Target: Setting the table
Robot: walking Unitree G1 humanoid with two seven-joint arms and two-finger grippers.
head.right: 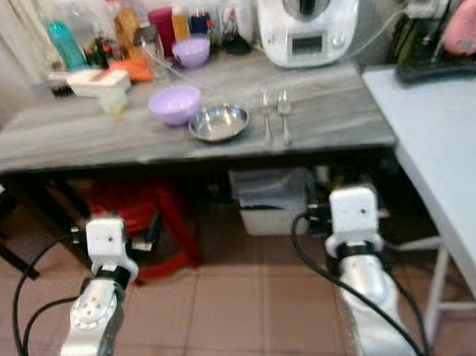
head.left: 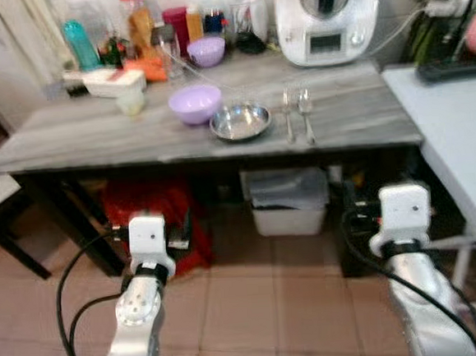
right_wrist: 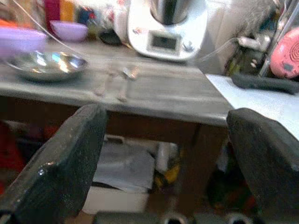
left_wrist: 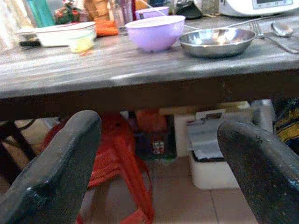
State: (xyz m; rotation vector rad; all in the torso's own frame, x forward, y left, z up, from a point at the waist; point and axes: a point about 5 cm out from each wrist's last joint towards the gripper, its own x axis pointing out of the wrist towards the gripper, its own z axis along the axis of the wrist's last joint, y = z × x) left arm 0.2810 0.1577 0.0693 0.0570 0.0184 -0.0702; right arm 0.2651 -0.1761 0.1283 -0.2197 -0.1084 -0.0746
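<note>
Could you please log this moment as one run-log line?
phase: approach | left gripper: open, empty | right gripper: open, empty | steel bowl, fork, spoon: on table

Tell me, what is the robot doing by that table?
The robot stands facing a grey table, holding nothing. Its left gripper and right gripper are both open, above the tabletop's level. On the table a purple bowl sits touching a metal bowl, with a fork and spoon lying side by side just right of them. Nothing has been picked up yet.
</note>
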